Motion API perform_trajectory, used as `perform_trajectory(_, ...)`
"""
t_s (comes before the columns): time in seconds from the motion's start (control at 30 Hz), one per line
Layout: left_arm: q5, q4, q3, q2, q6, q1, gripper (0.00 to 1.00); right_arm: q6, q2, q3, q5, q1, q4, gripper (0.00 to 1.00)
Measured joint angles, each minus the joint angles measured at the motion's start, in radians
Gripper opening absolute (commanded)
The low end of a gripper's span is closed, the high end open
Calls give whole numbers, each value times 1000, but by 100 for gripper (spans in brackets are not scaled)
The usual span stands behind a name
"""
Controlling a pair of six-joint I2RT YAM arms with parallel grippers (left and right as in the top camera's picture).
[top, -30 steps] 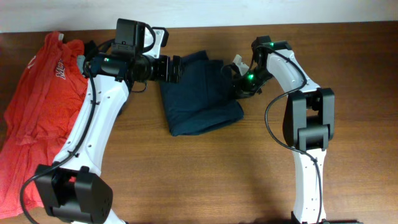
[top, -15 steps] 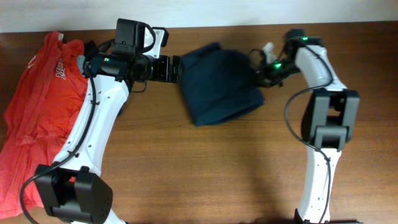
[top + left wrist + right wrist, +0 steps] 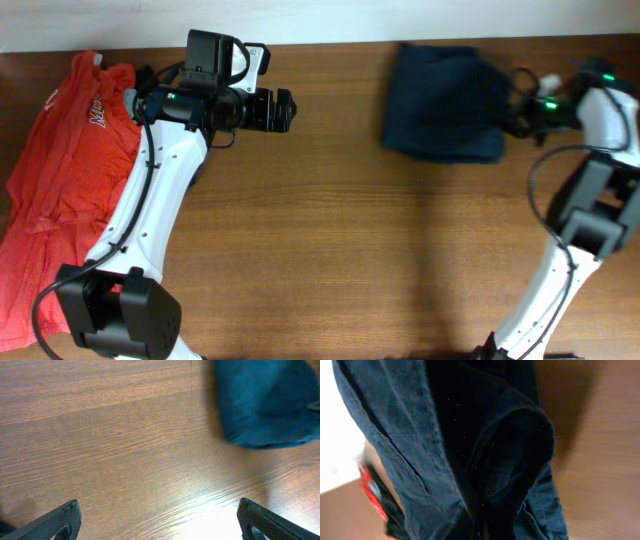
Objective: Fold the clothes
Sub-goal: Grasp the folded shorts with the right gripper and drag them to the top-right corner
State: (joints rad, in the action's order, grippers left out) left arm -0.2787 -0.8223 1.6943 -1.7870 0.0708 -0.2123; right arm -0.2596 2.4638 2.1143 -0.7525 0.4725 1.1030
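While the right gripper is pinching the right edge of the shorts with jaws closed on the cloth, the folded bundle is moving rightward, just right of the table's middle, close to its back edge. Left gripper is hovering over bare wood, well apart from the shorts, with jaws standing wide and holding nothing. Right wrist view is showing mostly dark bunched fabric, with its fingers hidden. Red shirt is lying far left, beside the left arm.
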Motion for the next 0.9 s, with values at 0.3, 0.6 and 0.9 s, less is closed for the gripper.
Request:
perform_trajectory(0.3,5,23,0,0,0,0,99,-132,0,1,60,296,87,4)
perform_trajectory(0.6,13,29,0,0,0,0,99,-252,0,2,150,401,151,4)
perform_trajectory(0.9,26,27,0,0,0,0,99,-381,0,3,239,287,163,4)
